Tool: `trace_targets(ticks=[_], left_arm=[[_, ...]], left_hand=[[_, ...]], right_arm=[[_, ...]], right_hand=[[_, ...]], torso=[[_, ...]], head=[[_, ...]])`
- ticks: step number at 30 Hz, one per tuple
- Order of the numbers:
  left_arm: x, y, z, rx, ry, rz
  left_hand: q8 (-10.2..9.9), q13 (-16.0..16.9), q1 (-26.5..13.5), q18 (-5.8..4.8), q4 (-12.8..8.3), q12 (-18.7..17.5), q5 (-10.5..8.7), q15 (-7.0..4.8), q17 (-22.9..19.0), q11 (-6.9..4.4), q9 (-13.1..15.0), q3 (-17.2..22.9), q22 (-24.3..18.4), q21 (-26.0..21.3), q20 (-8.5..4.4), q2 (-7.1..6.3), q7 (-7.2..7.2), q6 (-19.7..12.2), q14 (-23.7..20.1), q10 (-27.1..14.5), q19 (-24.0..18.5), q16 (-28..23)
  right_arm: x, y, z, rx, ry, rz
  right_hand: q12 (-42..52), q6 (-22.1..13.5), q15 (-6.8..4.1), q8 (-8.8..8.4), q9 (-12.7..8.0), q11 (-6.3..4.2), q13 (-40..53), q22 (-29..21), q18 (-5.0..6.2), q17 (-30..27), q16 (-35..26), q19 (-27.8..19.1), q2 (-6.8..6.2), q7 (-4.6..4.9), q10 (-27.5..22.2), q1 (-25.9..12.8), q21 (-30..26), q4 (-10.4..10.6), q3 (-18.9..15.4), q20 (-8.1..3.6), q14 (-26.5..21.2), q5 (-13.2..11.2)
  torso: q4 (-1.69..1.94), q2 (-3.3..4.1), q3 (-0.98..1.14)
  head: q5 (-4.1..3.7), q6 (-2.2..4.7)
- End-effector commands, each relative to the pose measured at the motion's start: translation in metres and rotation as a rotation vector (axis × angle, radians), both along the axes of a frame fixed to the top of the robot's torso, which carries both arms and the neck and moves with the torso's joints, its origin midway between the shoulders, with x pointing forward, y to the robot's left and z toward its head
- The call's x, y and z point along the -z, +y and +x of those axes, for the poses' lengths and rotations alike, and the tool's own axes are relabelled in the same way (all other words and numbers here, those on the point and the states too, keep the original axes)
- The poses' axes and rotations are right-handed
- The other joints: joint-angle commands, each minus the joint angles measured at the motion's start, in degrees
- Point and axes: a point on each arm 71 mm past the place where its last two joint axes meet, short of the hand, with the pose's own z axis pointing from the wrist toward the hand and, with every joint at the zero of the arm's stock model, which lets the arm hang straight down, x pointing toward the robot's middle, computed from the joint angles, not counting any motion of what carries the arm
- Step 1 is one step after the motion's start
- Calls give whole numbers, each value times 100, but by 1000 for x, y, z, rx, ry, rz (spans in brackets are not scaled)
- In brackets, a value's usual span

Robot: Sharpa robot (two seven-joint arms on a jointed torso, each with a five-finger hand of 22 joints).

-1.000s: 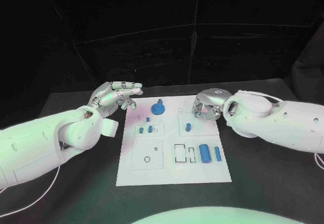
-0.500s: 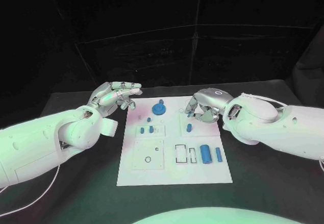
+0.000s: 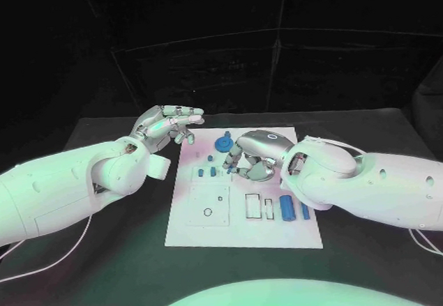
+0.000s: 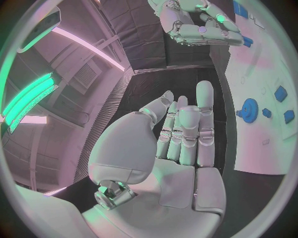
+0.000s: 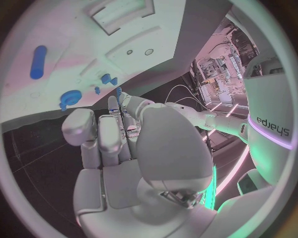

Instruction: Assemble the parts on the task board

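The white task board (image 3: pixel 211 227) lies in the middle of the black table. A blue gear (image 3: pixel 224 144) stands near its far edge, two small blue pegs (image 3: pixel 209 172) sit in its left middle, and two blue cylinders (image 3: pixel 293 209) lie at its right. My right hand (image 3: pixel 250 155) hovers over the board's middle with its fingers curled down. A small blue part (image 5: pixel 118 91) shows right at its fingertips; whether they grip it is unclear. My left hand (image 3: pixel 169 124) is raised beside the board's far left corner, fingers straight and side by side, holding nothing.
The board (image 4: pixel 267 74) has empty recesses: a round hole (image 3: pixel 206 212) at the near left and rectangular slots (image 3: pixel 252 205) beside the cylinders. My right forearm (image 3: pixel 374 182) covers the board's right edge. Black table lies around the board.
The camera has shifted. My right hand has moved left from the board's right edge to over its middle, covering the blue peg that stood there. My left hand has hardly moved.
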Motion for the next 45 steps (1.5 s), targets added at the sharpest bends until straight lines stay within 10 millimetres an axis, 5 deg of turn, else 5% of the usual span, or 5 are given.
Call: trace_targets(ticks=[1, 9, 21, 45], left_arm=[[-1, -3, 0, 10, -3, -12], [-1, -5, 0, 13, -3, -13], [-1, -7, 0, 20, -2, -15], [-1, -9, 0, 26, 2, -15]], left_hand=[[-10, 8, -4, 71, -4, 42, -3, 4, -6, 4, -9, -6, -7, -26, 20, 33, 4, -61, -35, -42, -35, -9], [-10, 9, -4, 71, -4, 42, -3, 5, -7, 5, -9, -6, -8, -27, 20, 33, 4, -62, -35, -43, -35, -9], [-9, 10, -6, 71, -3, 48, -3, 6, -17, 7, -9, -8, -10, -30, 22, 32, 6, -67, -40, -50, -35, -12], [-11, 14, -6, 72, -7, 70, -3, 19, -31, 22, -9, -18, -22, -50, 33, 19, 22, -115, -56, -111, -36, -7]], right_arm=[[10, 11, -5, -58, 47, -29], [29, 26, -10, -88, 78, -77], [40, 36, -11, -92, 87, -153], [45, 42, -8, -86, 70, -206]], right_hand=[[-29, 6, -16, -35, -9, 18, 7, 6, -78, -5, 10, 53, 13, 27, -2, -62, 37, -21, 31, 0, 148, -1], [-33, -2, -13, -37, -10, 21, 7, 4, -77, -10, 11, 51, 16, 30, -7, -71, 37, -33, 38, 1, 148, 3], [-52, -30, -3, -43, -15, 33, 8, -10, -74, -41, 2, 39, 10, 42, -30, -122, 31, -71, 43, 6, 142, 15], [-54, -31, 0, -36, -13, 34, 11, 6, -76, -42, 10, 40, 10, 41, -27, -172, 40, -84, 33, 13, 141, 39]], torso=[[-15, 8, -3], [-18, 9, 22], [-36, 11, 23], [-40, 10, 14]], head=[[70, -32], [140, -64], [263, -124], [339, -188]])
